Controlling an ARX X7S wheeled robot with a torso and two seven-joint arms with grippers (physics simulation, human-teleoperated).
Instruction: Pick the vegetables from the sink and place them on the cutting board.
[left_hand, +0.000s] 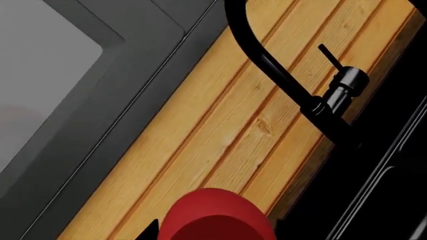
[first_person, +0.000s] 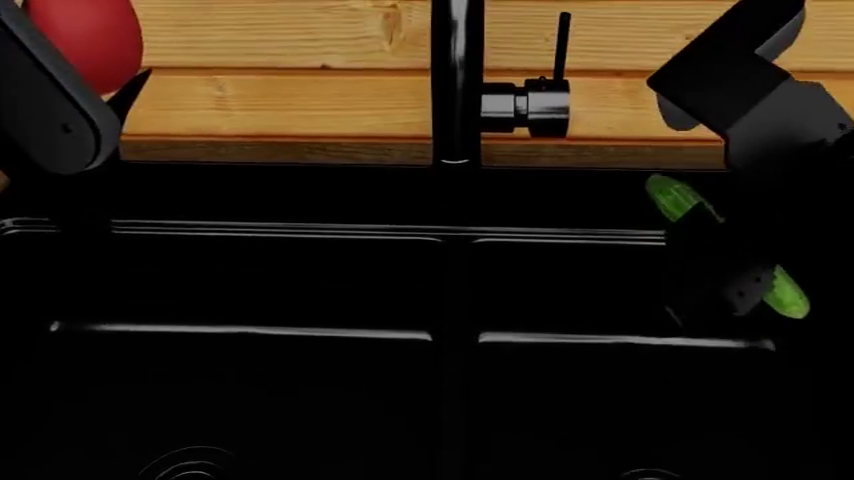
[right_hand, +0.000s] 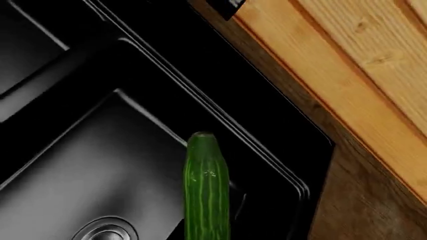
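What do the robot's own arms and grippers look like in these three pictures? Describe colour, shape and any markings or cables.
Both are matte black and blocky. In the head view the left arm shows a rounded, capsule-like link; the right arm shows angular, boxy housings with flat faces. A thin pointed dark finger tip juts beside the left link. No cables, markings or sleeves are visible.

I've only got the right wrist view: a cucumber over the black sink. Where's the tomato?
Observer: The tomato is held in the left gripper, in front of the wooden plank wall behind the sink.
Operator: Is the faucet near my cucumber?
Observer: No, the faucet stands behind the sink's centre divider, well left of the cucumber.
Operator: Any cutting board?
Observer: None shows in any view.
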